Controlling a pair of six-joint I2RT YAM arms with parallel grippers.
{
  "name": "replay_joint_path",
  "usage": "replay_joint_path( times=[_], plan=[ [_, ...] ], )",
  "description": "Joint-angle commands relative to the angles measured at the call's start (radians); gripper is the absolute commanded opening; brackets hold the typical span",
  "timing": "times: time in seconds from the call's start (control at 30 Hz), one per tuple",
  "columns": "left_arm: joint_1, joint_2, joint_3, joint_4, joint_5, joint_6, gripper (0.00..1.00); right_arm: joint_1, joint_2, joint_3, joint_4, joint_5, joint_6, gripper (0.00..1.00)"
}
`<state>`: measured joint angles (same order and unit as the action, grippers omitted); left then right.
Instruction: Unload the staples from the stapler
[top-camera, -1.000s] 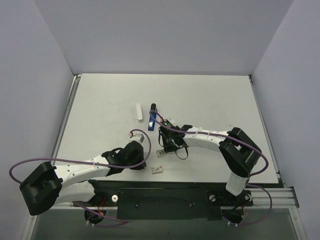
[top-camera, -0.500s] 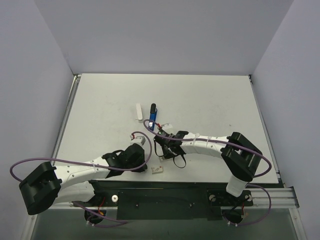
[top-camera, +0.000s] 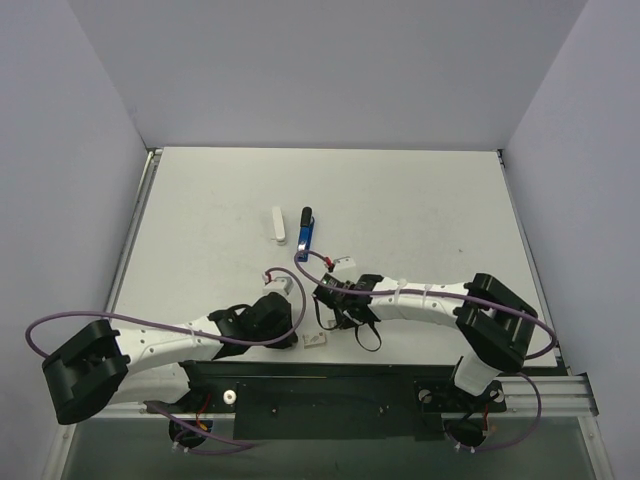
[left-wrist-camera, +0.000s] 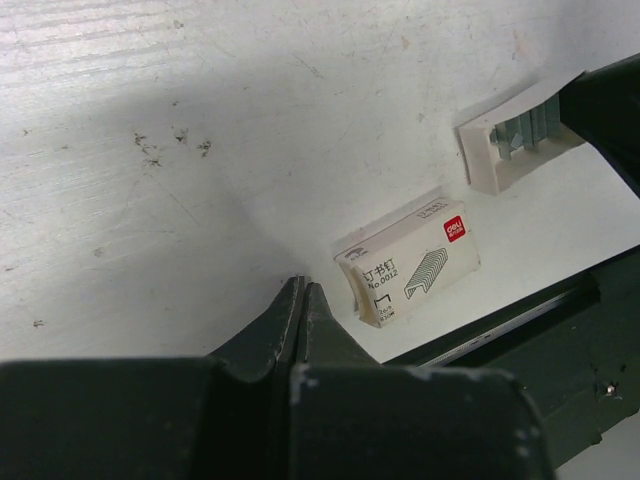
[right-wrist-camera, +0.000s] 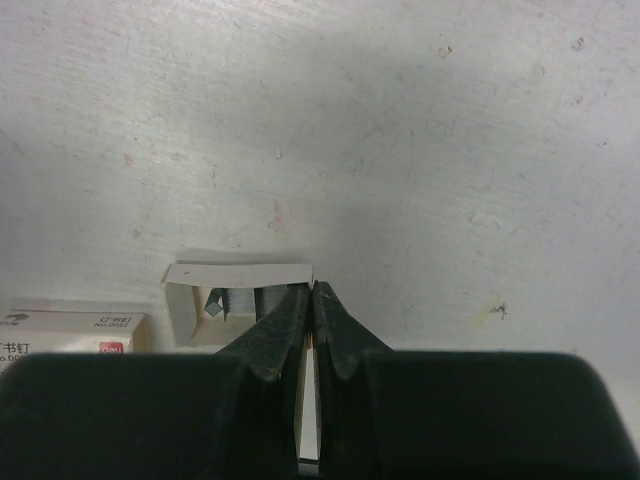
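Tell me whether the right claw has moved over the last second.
Yes. The right claw has drawn back down the top view, away from the stapler, which lies where it was.

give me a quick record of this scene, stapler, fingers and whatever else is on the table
stapler: blue, lying flat, ungripped
white bar: just left of stapler, roughly parallel, apart from it
left fingers: shut, empty, low over the table
right fingers: shut, tips at the tray's edge
staple box: lying flat beside left fingers
tray: open, staples inside
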<state>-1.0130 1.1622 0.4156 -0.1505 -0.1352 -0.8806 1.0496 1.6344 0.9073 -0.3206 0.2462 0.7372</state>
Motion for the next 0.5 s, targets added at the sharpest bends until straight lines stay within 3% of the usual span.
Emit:
replay_joint_path(
  times=[0.0,0.47],
  plan=[
    [-0.015,0.017,0.002,0.062,-0.015,-0.014,0.00,0.018,-0.061,-0.021,-0.057,0.045,0.045,0.00],
    [-0.042,0.030,0.005,0.069,-0.026,-0.031,0.00,0.061,-0.077,-0.051,-0.057,0.013,0.074,0.00]
  ],
)
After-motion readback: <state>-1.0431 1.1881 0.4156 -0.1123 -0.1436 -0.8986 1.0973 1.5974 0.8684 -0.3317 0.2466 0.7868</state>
